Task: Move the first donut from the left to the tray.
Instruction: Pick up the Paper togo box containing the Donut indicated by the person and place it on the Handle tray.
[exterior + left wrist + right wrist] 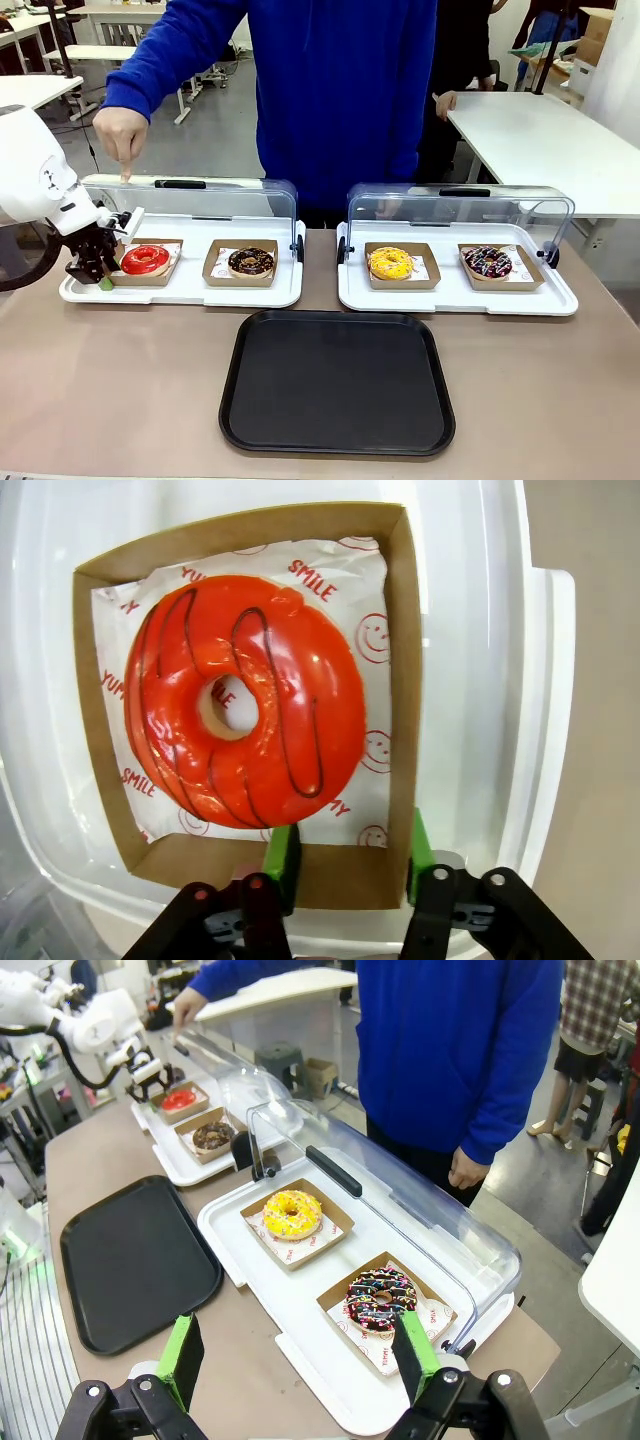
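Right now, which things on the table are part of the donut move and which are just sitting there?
In the job: red-glazed donut; its brown cardboard tray; black plastic tray; left gripper.

Just there: chocolate-glazed donut; yellow-glazed donut; sprinkled chocolate donut; left white display tray; right white display tray.

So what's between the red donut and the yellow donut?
A chocolate-glazed donut sits between the red donut and the yellow donut, in the front view.

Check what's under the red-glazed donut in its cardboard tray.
A white paper liner printed with red SMILE text and smiley faces lies under the red-glazed donut, inside the brown cardboard tray. The donut covers the liner's middle; the liner hides most of the tray floor.
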Controlling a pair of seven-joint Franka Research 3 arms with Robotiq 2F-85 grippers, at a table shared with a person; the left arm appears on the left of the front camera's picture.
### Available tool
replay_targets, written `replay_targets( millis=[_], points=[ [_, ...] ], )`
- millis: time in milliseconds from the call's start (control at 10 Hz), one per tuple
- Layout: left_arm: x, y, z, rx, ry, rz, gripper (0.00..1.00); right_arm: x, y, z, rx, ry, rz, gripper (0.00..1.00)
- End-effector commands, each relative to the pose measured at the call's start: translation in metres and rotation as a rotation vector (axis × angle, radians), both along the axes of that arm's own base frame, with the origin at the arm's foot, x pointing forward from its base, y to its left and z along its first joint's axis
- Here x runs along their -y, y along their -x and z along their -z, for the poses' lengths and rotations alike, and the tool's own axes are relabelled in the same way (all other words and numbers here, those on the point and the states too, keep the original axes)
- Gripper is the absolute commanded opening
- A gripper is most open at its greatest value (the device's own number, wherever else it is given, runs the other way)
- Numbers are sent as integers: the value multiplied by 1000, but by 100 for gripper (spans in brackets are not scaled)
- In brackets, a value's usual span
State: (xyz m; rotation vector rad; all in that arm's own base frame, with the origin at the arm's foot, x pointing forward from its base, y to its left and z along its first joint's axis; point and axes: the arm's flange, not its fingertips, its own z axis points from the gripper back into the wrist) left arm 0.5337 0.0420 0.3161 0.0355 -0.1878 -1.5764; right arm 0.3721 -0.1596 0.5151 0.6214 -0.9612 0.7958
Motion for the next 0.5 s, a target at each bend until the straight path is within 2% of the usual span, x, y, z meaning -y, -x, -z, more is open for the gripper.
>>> replay_targets(
  millis=[0, 100, 200, 400],
  points=[
    [0, -1, -3, -19, -21, 1, 15, 0, -4, -1, 38, -15, -7, 100],
    [0, 0, -4, -20, -24, 8, 5, 0, -4, -1, 38, -15, -7, 100],
    [0, 1, -5, -18, -27, 15, 0, 0, -4, -1, 38, -15, -7, 100],
    [0, 2, -5, -20, -36, 19, 0, 0, -4, -1, 38, -15, -7, 100]
  ],
)
